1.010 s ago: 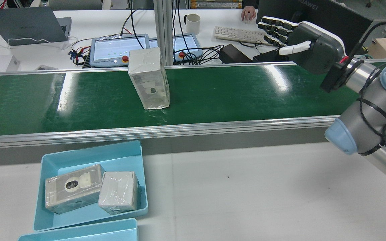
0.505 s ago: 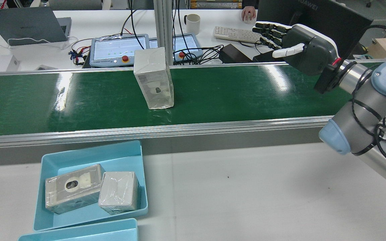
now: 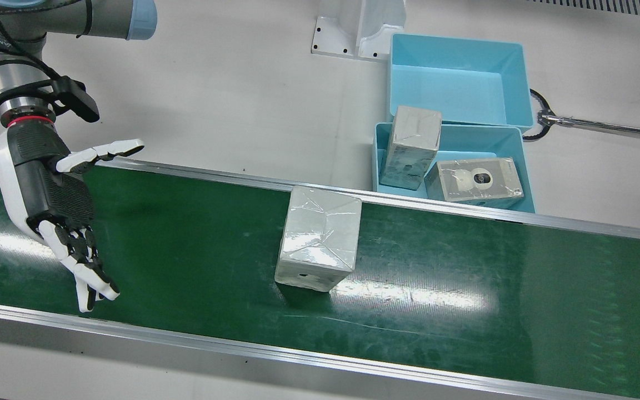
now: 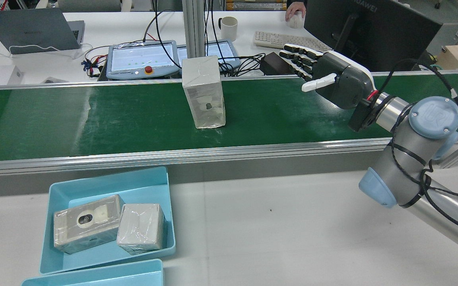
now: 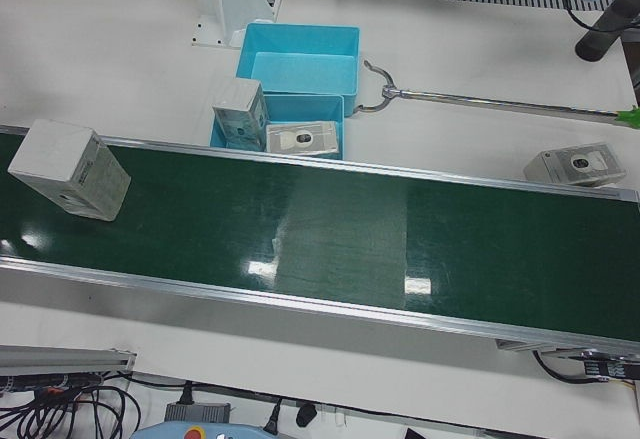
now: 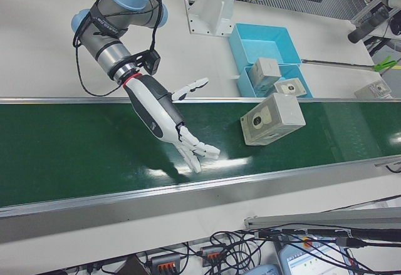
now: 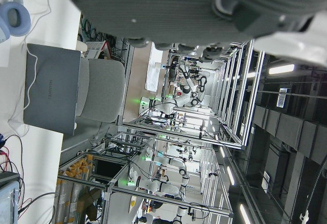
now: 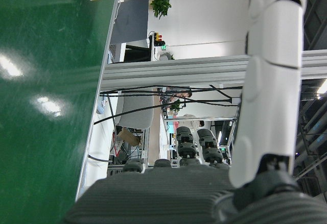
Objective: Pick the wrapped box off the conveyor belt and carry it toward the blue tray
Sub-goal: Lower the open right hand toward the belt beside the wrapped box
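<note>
Green conveyor belt (image 4: 94,115) carries the wrapped box (image 4: 204,92), upright at frame centre in the rear view. Right robot hand (image 4: 324,75) hovers right of it, well apart, fingers spread, holding nothing. Blue tray (image 4: 155,180) at lower left holds two wrapped boxes. Left robot hand (image 7: 204,9): open, holding nothing.

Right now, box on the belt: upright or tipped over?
Upright. The wrapped box stands tall on its small end on the conveyor belt; the open right hand is apart from it.
</note>
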### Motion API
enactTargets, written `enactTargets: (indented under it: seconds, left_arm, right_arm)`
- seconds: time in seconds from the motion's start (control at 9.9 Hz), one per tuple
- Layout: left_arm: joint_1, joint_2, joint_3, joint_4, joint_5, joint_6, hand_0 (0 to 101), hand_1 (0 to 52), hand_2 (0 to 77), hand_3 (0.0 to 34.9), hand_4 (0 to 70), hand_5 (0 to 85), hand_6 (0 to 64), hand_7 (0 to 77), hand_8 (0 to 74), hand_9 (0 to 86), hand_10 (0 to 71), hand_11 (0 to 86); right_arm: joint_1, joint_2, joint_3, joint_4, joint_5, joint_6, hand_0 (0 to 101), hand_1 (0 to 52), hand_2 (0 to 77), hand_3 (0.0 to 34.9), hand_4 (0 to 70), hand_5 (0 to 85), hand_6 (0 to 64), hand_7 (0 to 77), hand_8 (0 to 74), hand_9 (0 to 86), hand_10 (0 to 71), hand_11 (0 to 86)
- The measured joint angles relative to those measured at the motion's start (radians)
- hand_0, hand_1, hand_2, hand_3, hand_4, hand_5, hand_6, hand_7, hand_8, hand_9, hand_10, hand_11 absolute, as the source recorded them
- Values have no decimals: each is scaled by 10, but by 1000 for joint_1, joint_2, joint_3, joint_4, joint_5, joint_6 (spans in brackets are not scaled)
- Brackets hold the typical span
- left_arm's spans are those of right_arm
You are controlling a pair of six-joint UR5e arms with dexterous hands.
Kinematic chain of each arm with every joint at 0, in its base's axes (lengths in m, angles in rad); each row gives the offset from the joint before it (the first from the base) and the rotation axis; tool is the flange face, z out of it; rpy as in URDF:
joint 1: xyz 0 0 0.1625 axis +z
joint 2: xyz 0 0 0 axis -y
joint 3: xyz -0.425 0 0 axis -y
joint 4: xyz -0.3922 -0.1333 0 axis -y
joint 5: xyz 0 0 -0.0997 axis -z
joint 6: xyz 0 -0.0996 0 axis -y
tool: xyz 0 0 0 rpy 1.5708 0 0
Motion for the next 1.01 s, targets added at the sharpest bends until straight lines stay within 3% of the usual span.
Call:
enactTargets:
  seconds: [0.1,0.2,0.3,0.4,0.51,0.61,0.71,0.81,0.91,1.01]
  left_arm:
    - [0,0,0,0,0,0,0,0,11,0,0,5,0,5,5,0,0,0]
    - [0,0,0,0,0,0,0,0,11,0,0,5,0,5,5,0,5,0]
    - [0,0,0,0,0,0,0,0,11,0,0,5,0,5,5,0,5,5]
    - [0,0,0,0,0,0,0,0,11,0,0,5,0,5,5,0,5,5]
    - [0,0,0,0,0,0,0,0,11,0,0,5,0,5,5,0,0,0]
    - [0,0,0,0,0,0,0,0,11,0,0,5,0,5,5,0,0,0]
    - [0,0,0,0,0,0,0,0,5,0,0,5,0,5,5,0,5,0]
    - [0,0,0,0,0,0,0,0,11,0,0,11,0,5,5,0,5,0]
    - [0,0,0,0,0,0,0,0,11,0,0,5,0,5,5,0,5,0]
    - [0,0,0,0,0,0,0,0,11,0,0,5,0,5,5,0,5,0]
  right_arm:
    - [1,-5,3,0,0,2,475,142,82,31,44,153,0,114,0,16,0,16]
    - [1,-9,5,0,0,3,475,153,136,32,54,169,0,136,0,16,0,16]
    - [1,-12,7,0,0,4,527,327,278,12,180,284,93,295,0,131,33,104]
    - [1,-13,8,-1,0,5,527,327,278,12,180,284,93,295,0,131,33,104]
    - [1,-14,10,-2,-1,6,530,240,398,13,202,262,82,273,0,71,27,60]
    - [3,-15,12,-2,-1,7,514,196,322,13,109,213,55,213,0,54,0,22]
    - [4,-15,13,-2,-1,8,514,196,322,13,109,213,55,213,0,54,0,22]
    - [3,-15,13,-3,-2,7,511,229,235,45,65,207,33,196,0,33,0,22]
    - [1,-16,13,-4,-2,5,510,229,316,8,164,245,71,262,33,98,22,33]
    - [0,-16,13,-5,-2,4,505,180,169,28,82,185,33,180,0,22,0,16]
